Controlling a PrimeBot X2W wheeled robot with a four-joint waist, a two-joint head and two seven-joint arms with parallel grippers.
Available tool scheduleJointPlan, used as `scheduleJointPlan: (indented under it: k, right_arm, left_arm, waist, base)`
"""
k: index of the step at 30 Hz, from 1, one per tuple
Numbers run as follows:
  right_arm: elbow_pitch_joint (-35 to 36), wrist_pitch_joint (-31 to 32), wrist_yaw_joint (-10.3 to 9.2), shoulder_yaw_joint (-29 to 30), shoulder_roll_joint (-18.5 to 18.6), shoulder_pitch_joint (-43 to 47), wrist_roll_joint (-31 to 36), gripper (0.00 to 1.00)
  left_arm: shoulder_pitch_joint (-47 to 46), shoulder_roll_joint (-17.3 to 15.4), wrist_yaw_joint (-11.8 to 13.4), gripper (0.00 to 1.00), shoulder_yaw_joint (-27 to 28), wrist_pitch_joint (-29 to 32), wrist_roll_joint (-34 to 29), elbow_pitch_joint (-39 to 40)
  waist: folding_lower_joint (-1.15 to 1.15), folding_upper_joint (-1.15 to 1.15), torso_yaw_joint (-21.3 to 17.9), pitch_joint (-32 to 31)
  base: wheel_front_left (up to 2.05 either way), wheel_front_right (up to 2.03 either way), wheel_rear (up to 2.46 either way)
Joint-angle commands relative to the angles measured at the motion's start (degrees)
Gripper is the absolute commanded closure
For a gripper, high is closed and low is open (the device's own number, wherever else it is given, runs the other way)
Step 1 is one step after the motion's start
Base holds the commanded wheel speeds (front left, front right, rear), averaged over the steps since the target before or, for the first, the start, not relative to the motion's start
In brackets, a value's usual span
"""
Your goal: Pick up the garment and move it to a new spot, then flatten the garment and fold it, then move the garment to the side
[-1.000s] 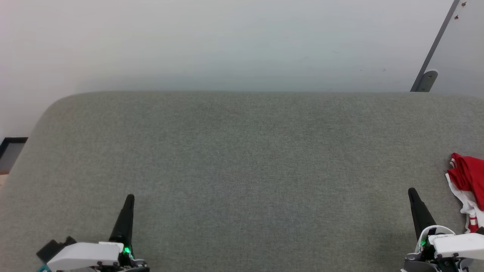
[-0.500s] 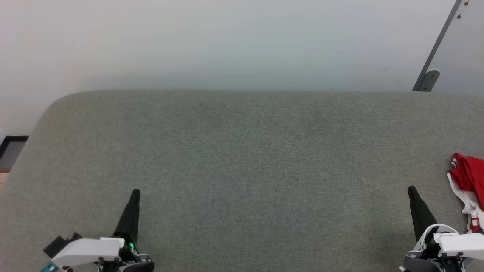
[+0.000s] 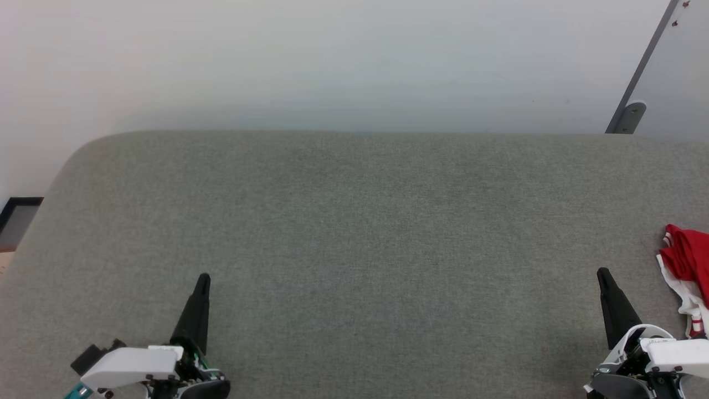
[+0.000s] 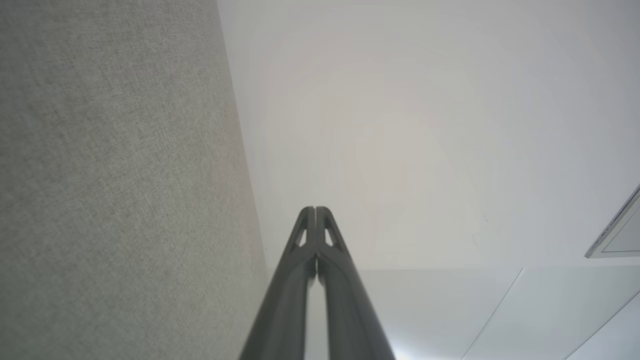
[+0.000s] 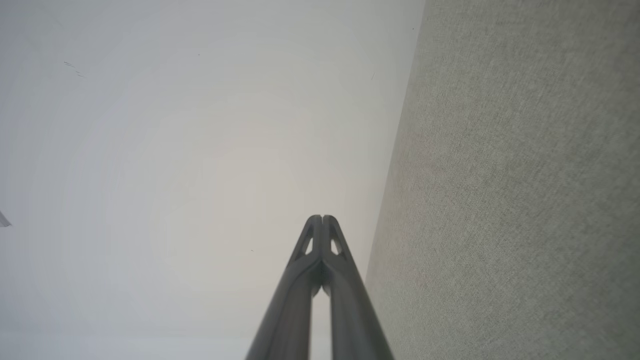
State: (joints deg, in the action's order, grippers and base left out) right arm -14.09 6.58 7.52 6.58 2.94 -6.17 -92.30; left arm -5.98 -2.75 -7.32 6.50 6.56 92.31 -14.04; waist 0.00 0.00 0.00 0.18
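Observation:
The garment, red with white parts, lies bunched at the right edge of the grey fabric surface, partly cut off by the head view's border. My right gripper is shut and empty at the lower right, a short way left of the garment and apart from it. At the lower left my left gripper is also shut with nothing in it. In the left wrist view the left gripper has its tips pressed together; the right gripper looks the same in the right wrist view.
A pale wall rises behind the grey surface. A grey metal strut slants down at the upper right. A dark-framed object sits beyond the surface's left edge. The surface's far left corner is rounded.
The head view has shifted slightly. Both grippers have crept a little forward over the surface, the left one also a bit to the right. The garment lies as before.

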Motion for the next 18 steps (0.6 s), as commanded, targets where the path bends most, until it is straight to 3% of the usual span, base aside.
scheduleJointPlan:
  k: [1,18]
  right_arm:
    - [0.10,0.13,-0.06,0.02,-0.19,-0.14,-0.19,1.00]
    - [0.11,0.13,-0.06,0.01,-0.19,-0.14,-0.21,1.00]
  left_arm:
    - [-0.58,-0.03,-0.30,1.00,0.06,0.18,0.16,-0.06]
    - [-0.57,-0.03,-0.30,1.00,0.07,0.17,0.17,-0.05]
  waist:
    - [0.00,0.00,0.00,0.00]
    - [0.00,0.00,0.00,0.00]
  base:
    - [0.00,0.00,0.00]
    - [0.00,0.00,0.00]
